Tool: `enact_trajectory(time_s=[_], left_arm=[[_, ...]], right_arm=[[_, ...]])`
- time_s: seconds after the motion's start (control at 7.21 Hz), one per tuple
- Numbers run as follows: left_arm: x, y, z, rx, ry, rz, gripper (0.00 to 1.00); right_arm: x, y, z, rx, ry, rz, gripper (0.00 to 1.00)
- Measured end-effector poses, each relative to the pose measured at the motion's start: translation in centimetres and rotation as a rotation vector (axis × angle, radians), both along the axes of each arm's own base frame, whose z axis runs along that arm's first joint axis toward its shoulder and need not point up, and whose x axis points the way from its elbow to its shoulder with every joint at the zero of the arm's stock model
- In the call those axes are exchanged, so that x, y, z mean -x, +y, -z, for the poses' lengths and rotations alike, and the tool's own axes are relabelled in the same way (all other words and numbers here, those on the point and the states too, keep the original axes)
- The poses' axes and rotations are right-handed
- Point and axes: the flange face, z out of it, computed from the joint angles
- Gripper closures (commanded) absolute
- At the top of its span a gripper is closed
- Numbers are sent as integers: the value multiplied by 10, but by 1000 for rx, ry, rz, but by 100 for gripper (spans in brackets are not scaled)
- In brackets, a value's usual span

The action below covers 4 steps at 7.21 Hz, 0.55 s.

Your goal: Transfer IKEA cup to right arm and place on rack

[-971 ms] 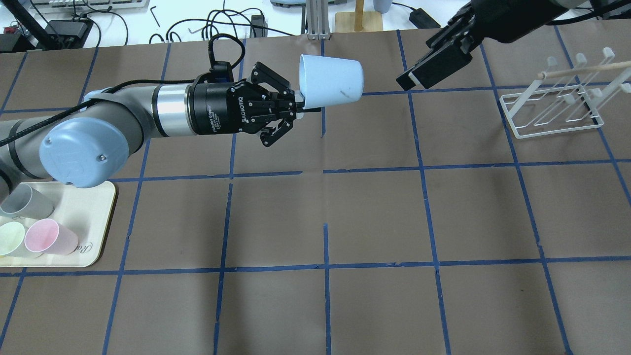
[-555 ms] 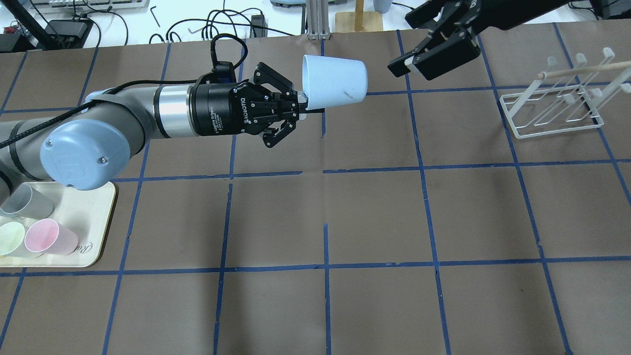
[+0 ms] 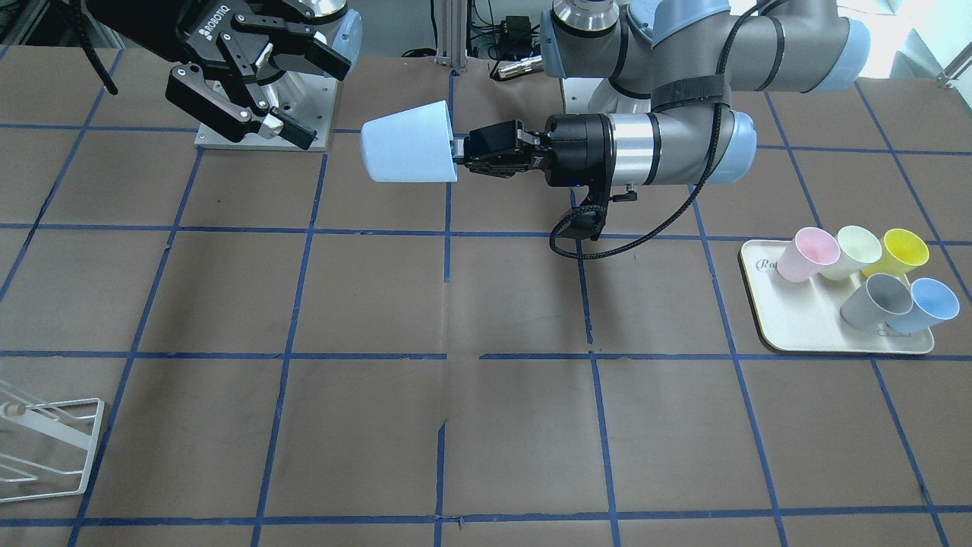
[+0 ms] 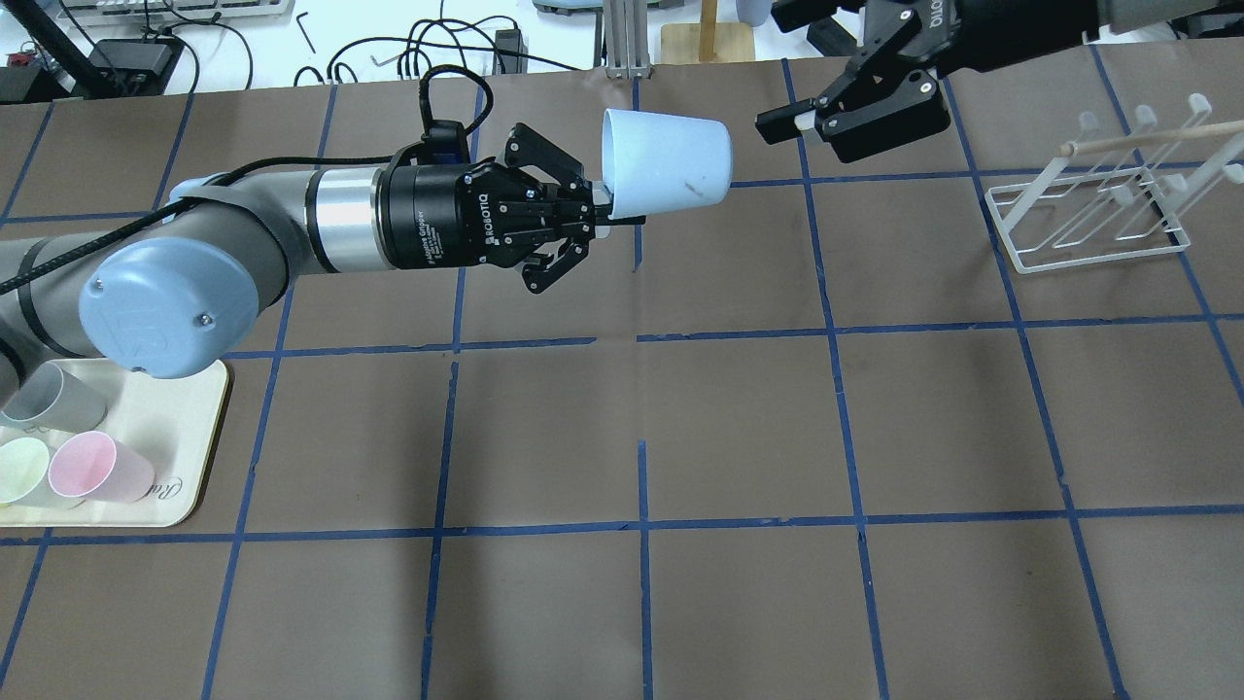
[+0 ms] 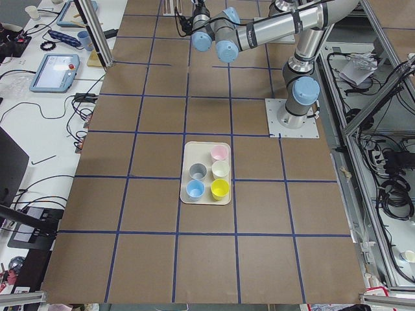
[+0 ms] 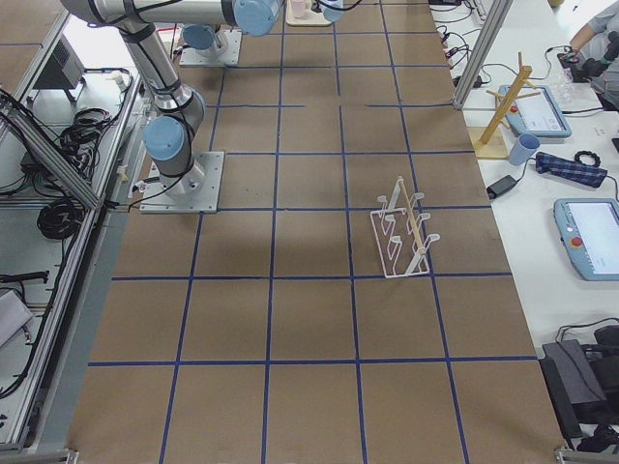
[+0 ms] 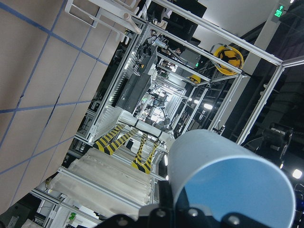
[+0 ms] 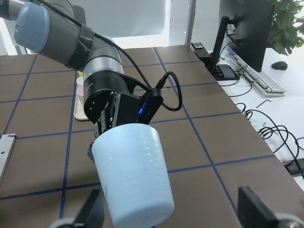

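The pale sky-blue IKEA cup (image 4: 666,160) is held lying sideways above the table, base toward the right arm. My left gripper (image 4: 607,206) is shut on its rim; they also show in the front view, cup (image 3: 406,144) and left gripper (image 3: 459,156). My right gripper (image 4: 773,68) is open, a short gap to the right of the cup's base and not touching it; it also shows in the front view (image 3: 328,105). In the right wrist view the cup (image 8: 133,171) fills the space just ahead of the spread fingers (image 8: 256,211). The white wire rack (image 4: 1088,209) stands at the far right.
A cream tray (image 3: 797,327) on my left side holds several cups, among them a grey cup (image 3: 873,298) and a second blue cup (image 3: 923,304). Cables and a wooden stand (image 4: 708,39) lie beyond the table's far edge.
My right gripper has moved left toward the cup's base. My left gripper has carried the cup slightly to the right.
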Motion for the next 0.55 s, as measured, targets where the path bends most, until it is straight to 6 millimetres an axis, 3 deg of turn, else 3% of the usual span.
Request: enact_trajectory(time_s=[0.55], left_arm=[[1,1,-1,0,0,2,100]], right_arm=[[-1,3,25,-72,-36,-15,0]])
